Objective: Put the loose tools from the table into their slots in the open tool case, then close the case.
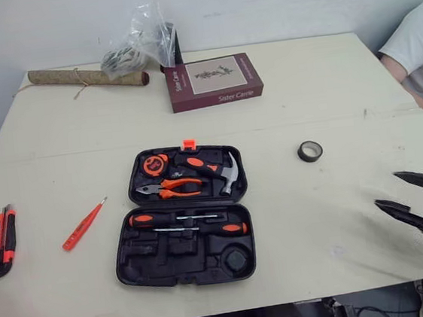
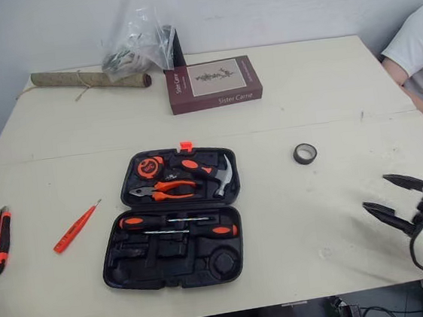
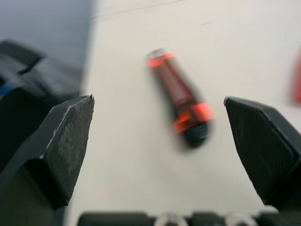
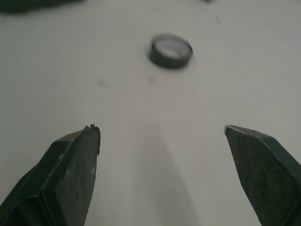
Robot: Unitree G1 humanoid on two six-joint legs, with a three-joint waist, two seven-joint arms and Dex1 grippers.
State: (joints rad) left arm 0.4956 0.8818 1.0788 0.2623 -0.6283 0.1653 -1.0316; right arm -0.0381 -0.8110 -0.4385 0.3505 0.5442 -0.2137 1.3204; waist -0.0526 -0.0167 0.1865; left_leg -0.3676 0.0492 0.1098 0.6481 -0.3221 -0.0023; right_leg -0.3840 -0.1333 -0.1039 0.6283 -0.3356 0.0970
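The black tool case [image 1: 181,216] lies open mid-table, holding a tape measure, pliers, hammer and screwdrivers. Loose on the table are a red-and-black utility knife [image 1: 2,240] at the far left, an orange tester screwdriver [image 1: 84,224] beside it, and a roll of black tape [image 1: 310,150] right of the case. My right gripper [image 1: 398,193] hovers open near the table's right front edge, pointing toward the tape [image 4: 171,51], with nothing between its fingers. My left gripper [image 3: 160,136] is open above the table's left edge, and the knife [image 3: 180,104] lies ahead of its fingers.
At the back stand a maroon book box [image 1: 213,81], a rolled mat [image 1: 87,78] and a clear plastic bag [image 1: 139,45]. A person in a white shirt [image 1: 421,45] sits at the right side of the table.
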